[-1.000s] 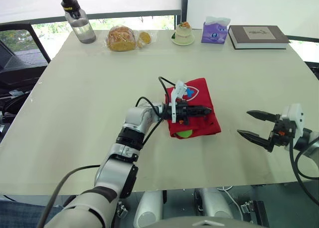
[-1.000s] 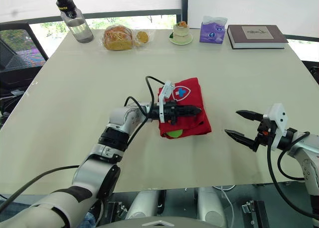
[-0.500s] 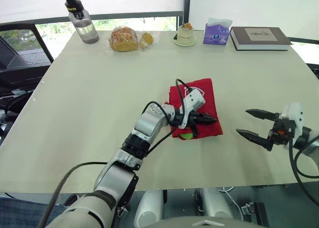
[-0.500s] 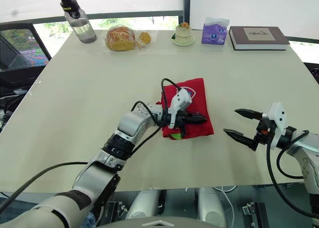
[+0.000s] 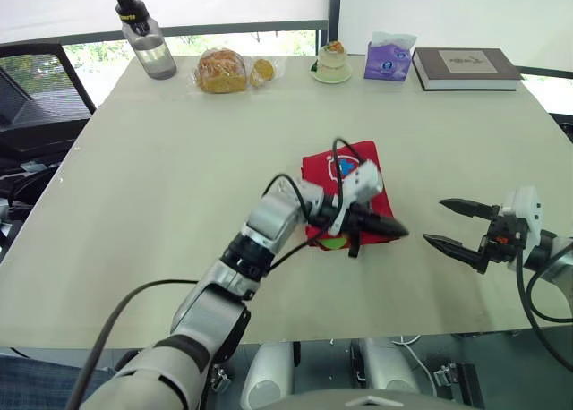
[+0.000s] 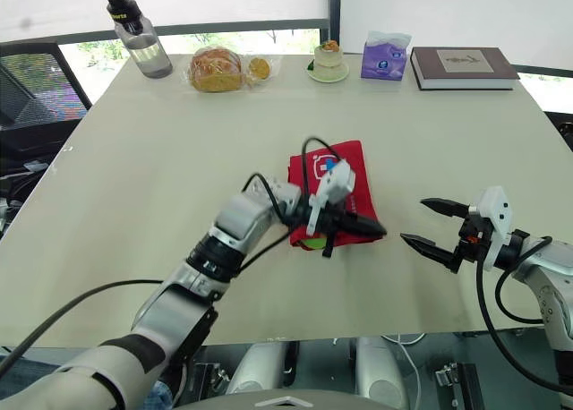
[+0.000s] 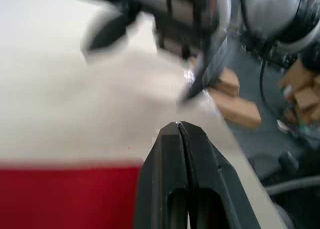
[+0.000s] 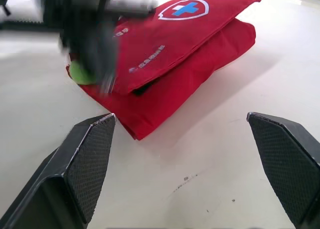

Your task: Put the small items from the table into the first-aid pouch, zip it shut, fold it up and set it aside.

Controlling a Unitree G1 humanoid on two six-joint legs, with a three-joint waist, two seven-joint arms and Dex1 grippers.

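1. Left wrist view: the left gripper (image 7: 179,126) has its two black fingers pressed flat together, and nothing can be seen between them.
2. From the head views, this claw reaches across the corner of the red first-aid pouch (image 5: 322,168) that faces the near and right edges of the table. Its tips poke out past the pouch over bare table (image 5: 161,159), pointing toward the right edge. Whether it touches the fabric cannot be told.
3. The pouch lies around the middle of the table, a little toward the right edge. It is folded over on itself, and the flap with the white shield and blue cross faces up.
4. A small green item (image 8: 80,74) peeks out from between the pouch's layers, at the end nearest the table's near edge, just beside the left claw.
5. The right gripper (image 5: 433,221) hovers near the right edge of the table, closer to the near edge than the far one. Its two fingers are spread wide with nothing between them. It points at the pouch and at the left claw's tips, close to both but apart from them.
6. Five things stand in a row along the far edge. From the far left corner toward the far right corner they are:
   - a water bottle (image 5: 143,45) with a black cap
   - bagged bread (image 5: 222,70)
   - a small dessert (image 5: 331,61) on a plate
   - a purple tissue pack (image 5: 386,59)
   - a dark book (image 5: 466,67) lying flat
7. All five are well apart from the pouch and from both claws.
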